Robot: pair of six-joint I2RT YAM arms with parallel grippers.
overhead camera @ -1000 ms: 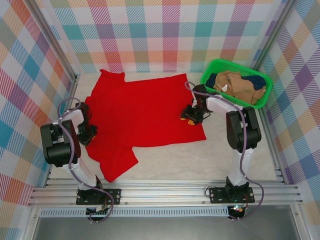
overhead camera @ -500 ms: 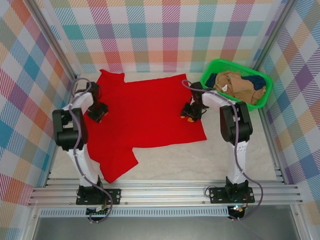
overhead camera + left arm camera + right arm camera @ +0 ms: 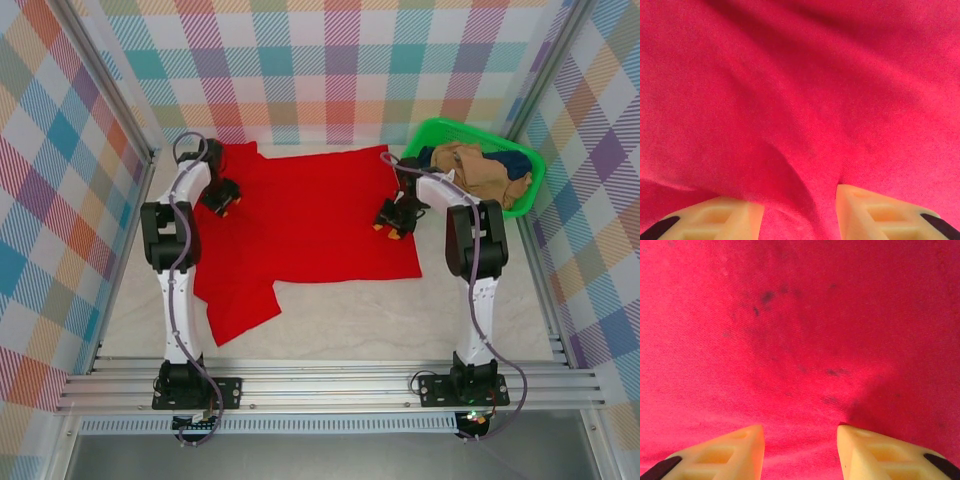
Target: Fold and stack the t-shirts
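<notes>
Near edge first: bare tabletop (image 3: pixel 400 320) along the bottom, then one sleeve (image 3: pixel 235 305) of the red t-shirt (image 3: pixel 310 225) trailing to lower left. Shirt body's spread mid-frame, mostly flat w/ a few soft ripples. Left gripper (image 3: pixel 222 198) sits low on the cloth at upper left, by the other sleeve. Right gripper (image 3: pixel 393 218) is down at the shirt's right edge, centre-right. Wrist cams: both pairs of fingers (image 3: pixel 725 215) stand apart, red cloth under and btwn them, a raised crease running into the left gap. Nothing clamped that we can see. Farther back, upper right, the green basket (image 3: pixel 533 180) holds the tan t-shirt (image 3: pixel 470 170) w/ the navy t-shirt (image 3: pixel 512 160) partly under it. Handling, our read: light, limp cloth, no stiffness, so it'll sag and drag on the tabletop, prob won't slip once pinched. We'd take it at hem or shoulder corners, both sides together, so the fold line comes out straight.
</notes>
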